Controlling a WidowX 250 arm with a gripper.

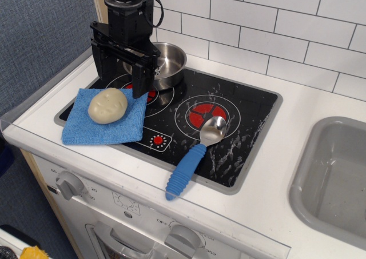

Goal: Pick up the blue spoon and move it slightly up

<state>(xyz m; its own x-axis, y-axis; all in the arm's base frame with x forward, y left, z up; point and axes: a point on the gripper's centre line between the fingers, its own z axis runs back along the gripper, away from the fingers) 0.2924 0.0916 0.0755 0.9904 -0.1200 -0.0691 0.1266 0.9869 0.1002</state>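
One blue spoon (194, 156) is seen lying on the black toy stovetop (246, 133), well apart from the gripper (123, 70). Its handle is thick, ribbed and bright blue, and is pointed toward the front edge of the stove, with the tip reaching over the grey rim. Its bowl is shiny silver metal and is laid at the lower right edge of the red right burner (205, 114). The spoon is touched by nothing. The gripper is held over the back left of the stove, in front of a silver pot (168, 62), with its black fingers spread apart and nothing clamped between them. A flat blue cloth (106, 124) is spread on the left burner, and a pale, rounded, dough-like lump (107, 105) is set on it.
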